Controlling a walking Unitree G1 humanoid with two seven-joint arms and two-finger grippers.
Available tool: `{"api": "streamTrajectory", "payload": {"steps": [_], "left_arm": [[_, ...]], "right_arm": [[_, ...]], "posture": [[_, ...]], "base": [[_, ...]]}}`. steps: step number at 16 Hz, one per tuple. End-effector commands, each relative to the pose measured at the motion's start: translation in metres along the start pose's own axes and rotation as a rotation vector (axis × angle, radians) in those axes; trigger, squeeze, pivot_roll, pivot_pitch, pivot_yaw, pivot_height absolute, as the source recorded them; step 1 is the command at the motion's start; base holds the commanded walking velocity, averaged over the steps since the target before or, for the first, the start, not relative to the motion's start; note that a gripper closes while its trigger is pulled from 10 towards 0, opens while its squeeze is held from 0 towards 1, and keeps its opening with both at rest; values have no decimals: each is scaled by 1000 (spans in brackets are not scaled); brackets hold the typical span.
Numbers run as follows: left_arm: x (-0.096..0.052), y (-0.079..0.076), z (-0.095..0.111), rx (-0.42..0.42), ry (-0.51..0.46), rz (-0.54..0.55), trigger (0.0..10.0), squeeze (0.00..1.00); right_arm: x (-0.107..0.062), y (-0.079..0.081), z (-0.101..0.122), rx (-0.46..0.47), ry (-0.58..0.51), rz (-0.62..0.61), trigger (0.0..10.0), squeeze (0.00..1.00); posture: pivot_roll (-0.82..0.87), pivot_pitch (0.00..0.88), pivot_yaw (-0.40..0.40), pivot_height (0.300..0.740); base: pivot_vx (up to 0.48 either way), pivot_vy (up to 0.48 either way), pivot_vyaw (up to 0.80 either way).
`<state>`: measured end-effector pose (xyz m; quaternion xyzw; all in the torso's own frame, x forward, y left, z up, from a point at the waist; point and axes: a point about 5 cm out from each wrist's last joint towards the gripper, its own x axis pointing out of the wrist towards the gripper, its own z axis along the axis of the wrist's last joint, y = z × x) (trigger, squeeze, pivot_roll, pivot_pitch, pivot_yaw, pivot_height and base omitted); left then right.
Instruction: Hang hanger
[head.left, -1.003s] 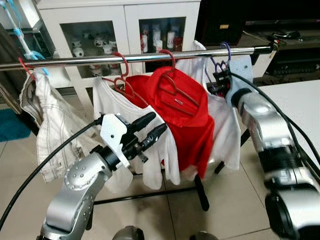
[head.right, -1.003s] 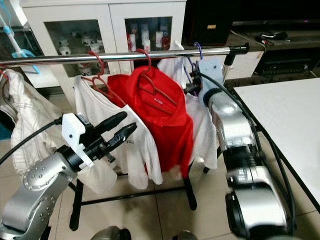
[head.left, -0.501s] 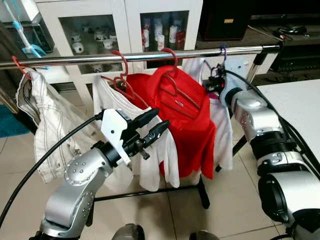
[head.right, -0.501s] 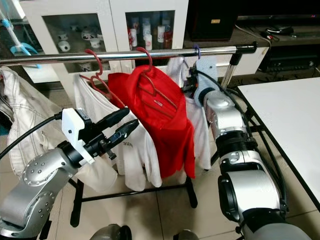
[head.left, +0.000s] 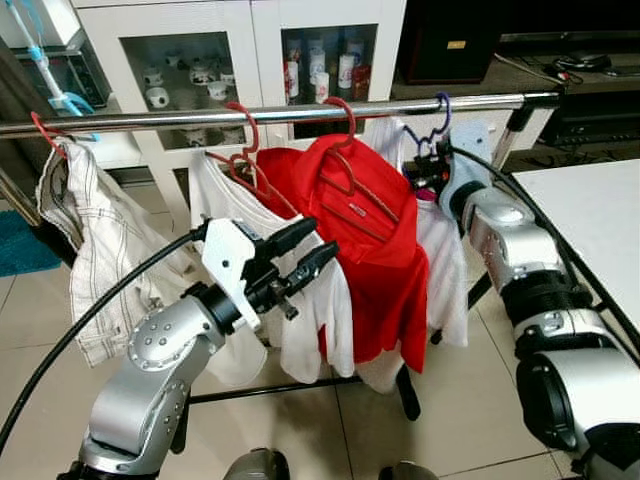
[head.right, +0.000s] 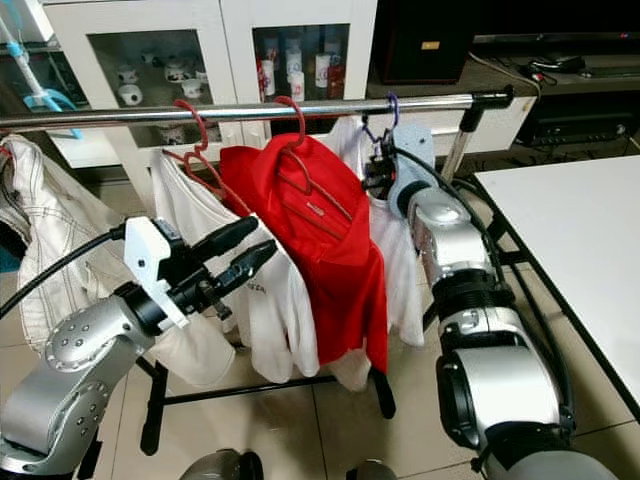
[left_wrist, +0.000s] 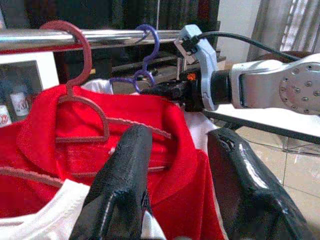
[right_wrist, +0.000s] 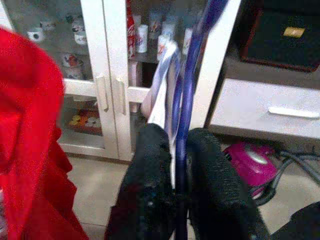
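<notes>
Right gripper (right_wrist: 175, 165): mine, raised to the chrome clothes rail (head.left: 300, 113), fingers clenched on the neck of the purple hanger (left_wrist: 147, 52). The hanger's hook sits over the rail near its right end, just beside the red hanger (left_wrist: 82, 75); whether the hook bears fully on the bar, I cannot tell. A white garment (head.left: 445, 260) hangs beneath it.

Left gripper (head.left: 305, 250): mine, held low in front of the rack, fingers spread apart, grasping nothing, pointed toward the red polo shirt (head.left: 375, 250).

Rail contents, left to right: pale striped jacket (head.left: 90, 250) on a red hook; white T-shirt (head.left: 300, 320); red polo shirt; purple hanger.

Surroundings: white glass-door cabinet (head.left: 230, 40) behind the rail; white table (head.left: 590, 215) to the right.
</notes>
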<state>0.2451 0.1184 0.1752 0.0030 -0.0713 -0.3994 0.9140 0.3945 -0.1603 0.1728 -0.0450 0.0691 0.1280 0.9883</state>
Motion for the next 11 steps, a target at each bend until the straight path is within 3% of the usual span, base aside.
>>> {"api": "streamTrajectory", "payload": {"steps": [1,4,6,7,8,9,11], "left_arm": [[-1,3,-1,12,17,15,10000,0],[-2,6,-4,19,36,44,10000,0],[-6,14,-9,29,85,141,10000,0],[-11,18,-11,28,97,196,10000,0],[-15,21,-11,29,103,230,10000,0],[-16,22,-12,29,105,237,10000,0],[-28,29,-16,63,136,283,10000,0]], "right_arm": [[-2,0,1,15,-34,1,10000,1000],[-5,-5,7,-27,-79,-29,10000,1000],[-19,2,14,2,-143,75,10000,996],[-35,5,16,-48,-194,118,10000,59],[-49,8,16,-73,-224,150,10000,0],[-52,9,15,-75,-229,157,10000,0],[-76,7,7,-58,-213,147,10000,0]], "posture": [[-53,76,43,740],[-53,74,47,740],[-49,73,46,740],[-51,73,49,740],[-54,73,53,740],[-54,73,53,740],[-62,83,67,740]], "base": [[0,0,0],[0,0,0],[0,0,0],[0,0,0],[0,0,0],[0,0,0],[0,0,0]]}}
